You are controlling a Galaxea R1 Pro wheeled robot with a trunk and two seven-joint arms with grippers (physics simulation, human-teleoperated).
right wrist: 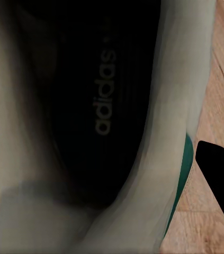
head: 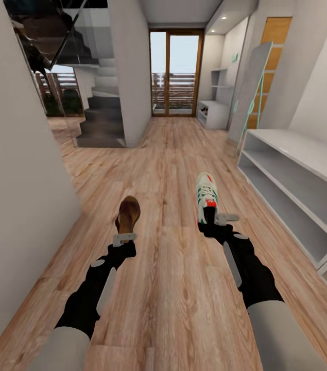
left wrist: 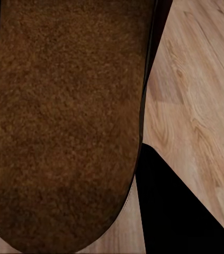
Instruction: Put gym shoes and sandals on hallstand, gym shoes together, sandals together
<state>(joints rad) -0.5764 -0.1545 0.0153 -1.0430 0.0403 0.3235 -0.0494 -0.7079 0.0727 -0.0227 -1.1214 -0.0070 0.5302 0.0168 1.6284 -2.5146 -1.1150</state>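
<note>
My left gripper [head: 124,235] is shut on the heel of one brown sandal [head: 128,214], which points away from me above the corridor floor [head: 168,278]. Up close, the sandal's grainy brown insole [left wrist: 64,121] lies beside a dark finger [left wrist: 170,211]. My right gripper [head: 216,218] is shut on the heel of a white gym shoe [head: 206,196] with green stripes and a red-orange tongue. Its dark insole [right wrist: 90,106] is printed with a logo. The pale hallstand [head: 297,175] stands to the right, its shelves bare. The other sandal and the other gym shoe are out of view.
A grey wall [head: 19,170] runs close along my left. Stairs [head: 101,118] rise at the far left and a glass door [head: 176,72] ends the corridor. A small white shelf unit [head: 212,111] and a leaning panel [head: 253,93] stand far right.
</note>
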